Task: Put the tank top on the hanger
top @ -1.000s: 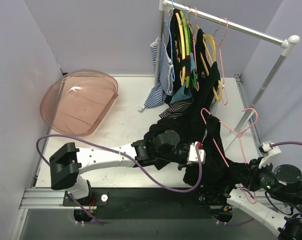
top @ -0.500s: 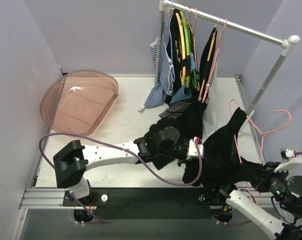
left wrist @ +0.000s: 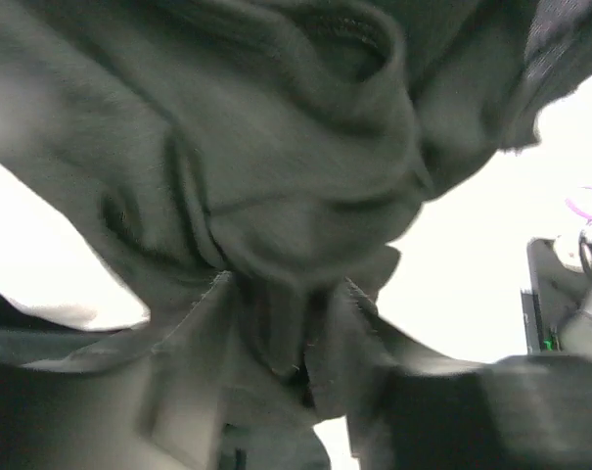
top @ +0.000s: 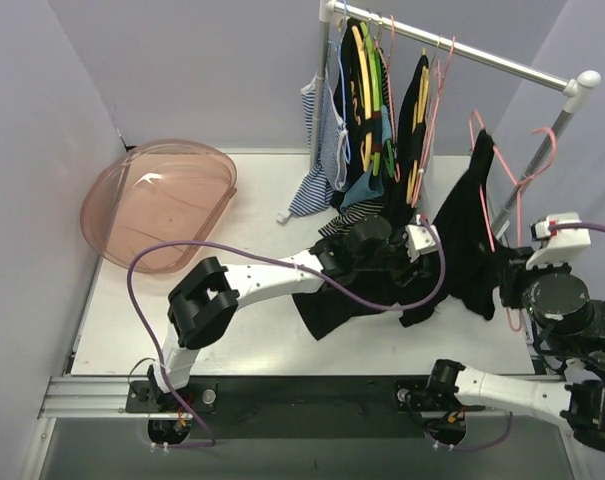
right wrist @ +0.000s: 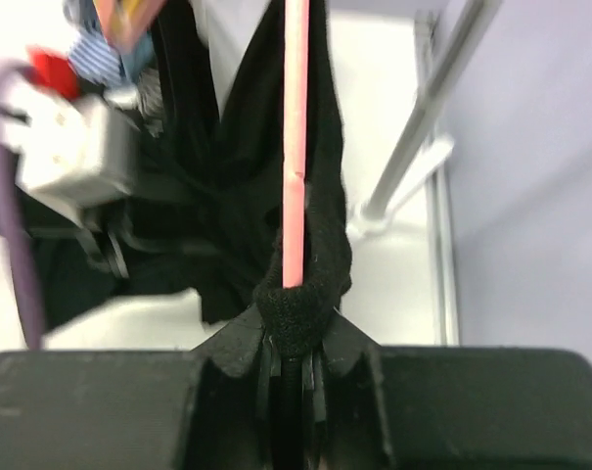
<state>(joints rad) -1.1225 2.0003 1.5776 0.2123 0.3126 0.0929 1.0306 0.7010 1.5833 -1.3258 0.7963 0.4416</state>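
Note:
The black tank top [top: 469, 225] hangs draped over the pink hanger [top: 523, 185], raised at the right beside the rack. My right gripper [top: 510, 290] is below it, shut on the hanger's thin pink bar [right wrist: 295, 147] where a bunch of the top's fabric [right wrist: 297, 304] wraps it. In the right wrist view the jaws [right wrist: 296, 328] pinch both together. My left gripper [top: 434, 262] reaches across to the top's lower left edge. In the left wrist view its fingers [left wrist: 193, 333] stand apart, with dark cloth [left wrist: 276, 176] lying between and over them.
A clothes rack rail [top: 502, 62] crosses the back right, carrying garments on yellow and green hangers [top: 367, 90] and a striped top [top: 317, 170]. Its slanted post [top: 542, 150] stands right behind the hanger. A larger black garment [top: 332, 305] lies under the left arm. A pink tub [top: 162, 205] sits far left.
The right gripper has carried the hanger and tank top up and back toward the rack. The left arm followed rightward, and its jaws have parted from shut.

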